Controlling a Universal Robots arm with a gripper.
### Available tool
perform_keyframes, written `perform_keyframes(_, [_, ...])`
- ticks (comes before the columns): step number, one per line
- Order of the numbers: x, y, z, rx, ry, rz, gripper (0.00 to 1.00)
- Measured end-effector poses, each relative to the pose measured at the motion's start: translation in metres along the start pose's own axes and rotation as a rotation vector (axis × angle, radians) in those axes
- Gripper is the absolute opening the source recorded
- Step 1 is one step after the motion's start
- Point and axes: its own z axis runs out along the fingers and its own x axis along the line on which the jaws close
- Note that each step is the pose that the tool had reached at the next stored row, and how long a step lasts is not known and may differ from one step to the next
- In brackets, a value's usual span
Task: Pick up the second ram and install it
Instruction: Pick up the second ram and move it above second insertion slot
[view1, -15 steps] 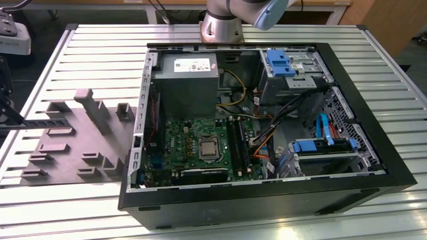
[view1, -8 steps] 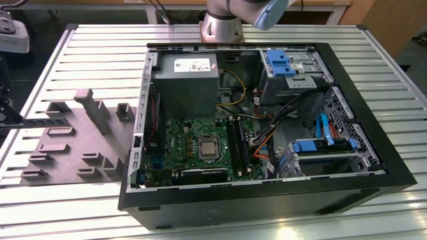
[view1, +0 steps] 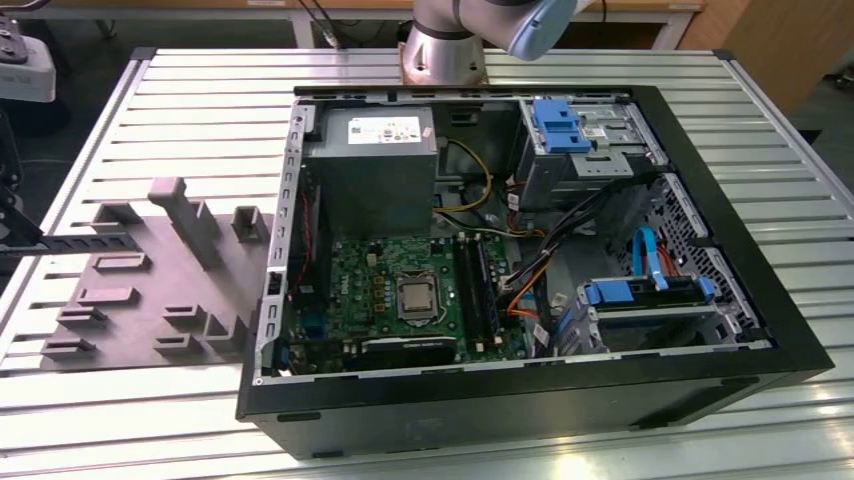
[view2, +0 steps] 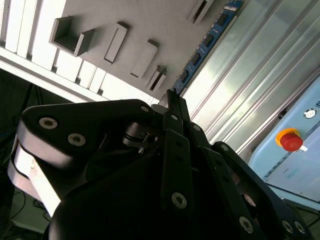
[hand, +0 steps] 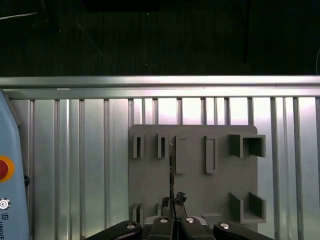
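**A:** Exterior view first, starting from its left. What is on the desk (view1: 200, 100)?

**B:** The grey tray (view1: 134, 330), with the second ram (view1: 87, 241) held level over the tray's left part. Further right stands the open computer case (view1: 534, 400).

**A:** Is the stick gripped?

**B:** Yes. In the second wrist view the tool (view2: 170, 97) is pinched narrow on one end of the stick, and the rest runs out past the fingertips. In the first wrist view the stick shows edge-on above the tray.

**A:** How far along, then?

**B:** I'd judge the pickup done and the install not. The stick is well apart from the case.

**A:** And inside the case?

**B:** From the exterior view's left: the motherboard (view1: 387, 270) with the processor (view1: 416, 297), then the long dark memory slots (view1: 474, 285) just beside it. The power supply (view1: 367, 170) sits next to the board, and the blue-tabbed drive bays (view1: 561, 125) are on the right. I cannot tell whether a stick already sits in those slots.
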Motion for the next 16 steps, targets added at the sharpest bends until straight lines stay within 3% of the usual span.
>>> perform_keyframes(16, [-0.0003, 0.0002, -0.0064, 0.0001, -0.0002, 0.000, 0.11])
